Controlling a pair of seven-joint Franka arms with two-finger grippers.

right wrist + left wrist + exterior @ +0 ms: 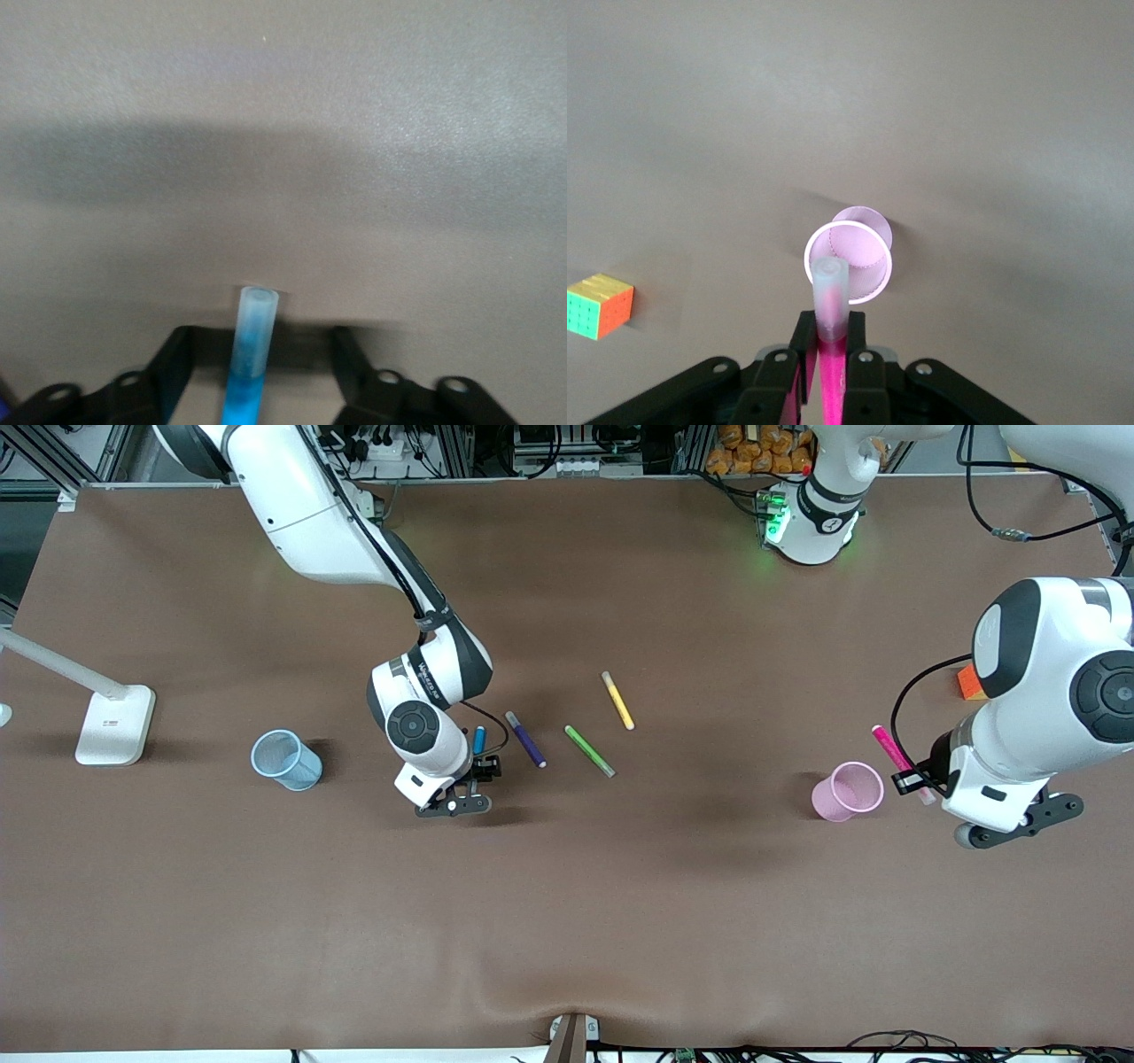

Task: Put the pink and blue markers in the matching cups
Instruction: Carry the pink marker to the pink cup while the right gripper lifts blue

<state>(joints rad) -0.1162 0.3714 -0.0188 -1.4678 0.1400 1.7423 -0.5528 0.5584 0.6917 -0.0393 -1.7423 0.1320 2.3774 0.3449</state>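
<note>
My left gripper [914,784] is shut on the pink marker [890,748], holding it over the table just beside the pale pink cup [849,790]. In the left wrist view the pink marker's greyish cap [831,292] points at the pink cup's rim [849,257], with the left gripper [830,326] clamped on the shaft. My right gripper [483,772] is low over the blue marker [479,740], which is partly hidden by the wrist. The right wrist view has the blue marker [252,345] between the right gripper's [261,343] spread jaws, untouched. The light blue cup [285,760] stands toward the right arm's end.
A dark purple marker [525,739], a green one [589,750] and a yellow one [617,701] lie beside the blue marker, toward the table's middle. A colour cube [601,306] sits near the left arm. A white stand [113,724] is near the blue cup.
</note>
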